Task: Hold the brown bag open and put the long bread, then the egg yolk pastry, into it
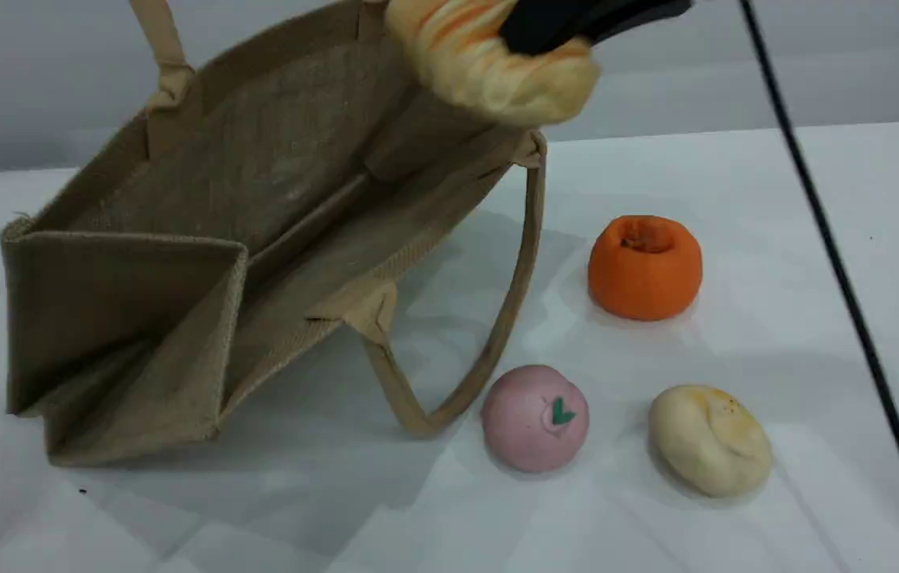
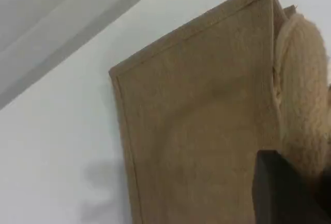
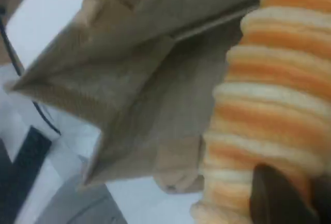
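The brown bag (image 1: 258, 183) stands tilted with its mouth wide open toward the camera. Its far handle (image 1: 163, 48) is pulled straight up out of the scene view. The left wrist view shows the bag's outer wall (image 2: 201, 131) and my left gripper (image 2: 295, 182) shut on the fuzzy beige handle (image 2: 305, 94). My right gripper (image 1: 545, 32) is shut on the long bread (image 1: 489, 64), which hangs above the bag's right rim. The striped long bread (image 3: 274, 105) fills the right wrist view beside the bag's opening (image 3: 129, 79). The egg yolk pastry (image 1: 710, 439) lies on the table at front right.
A pink ball with a green leaf (image 1: 535, 418) lies next to the bag's slack near handle (image 1: 497, 334). Behind it stands an orange fruit (image 1: 645, 267). A black cable (image 1: 839, 270) runs down across the right side of the white table.
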